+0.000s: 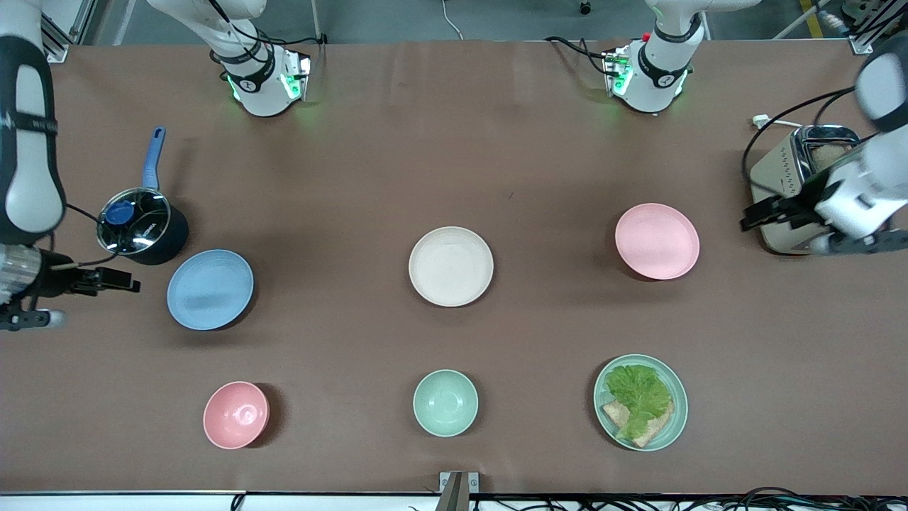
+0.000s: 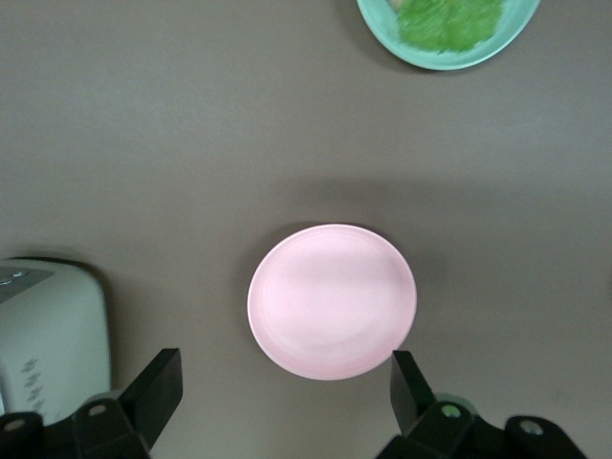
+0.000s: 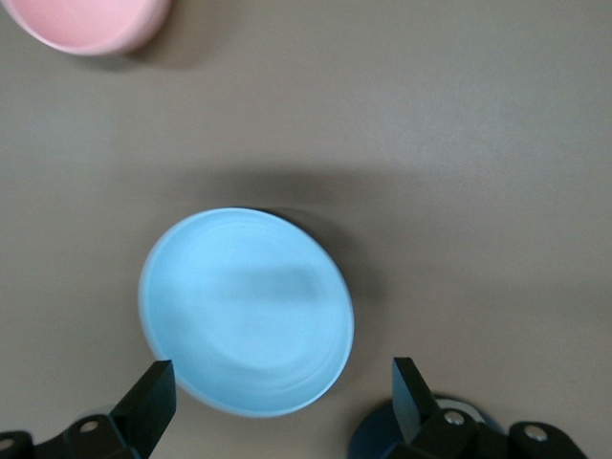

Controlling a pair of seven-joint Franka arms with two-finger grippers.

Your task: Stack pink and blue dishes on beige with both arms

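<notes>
The cream-beige plate (image 1: 450,266) lies bare at the table's middle. The pale pink plate (image 1: 657,240) (image 2: 332,301) sits toward the left arm's end. My left gripper (image 1: 756,214) (image 2: 284,387) hangs open in the air just outside the pink plate's rim, with the toaster under it and nothing between its fingers. The light blue plate (image 1: 210,289) (image 3: 247,311) lies toward the right arm's end. My right gripper (image 1: 125,282) (image 3: 282,394) hovers open beside the blue plate's rim, close to the saucepan, and it holds nothing.
A dark saucepan (image 1: 142,227) with a glass lid and blue handle stands beside the blue plate. A toaster (image 1: 798,177) sits at the left arm's end. Nearer the front camera are a pink bowl (image 1: 236,414), a mint bowl (image 1: 445,402) and a mint plate with lettuce (image 1: 640,402).
</notes>
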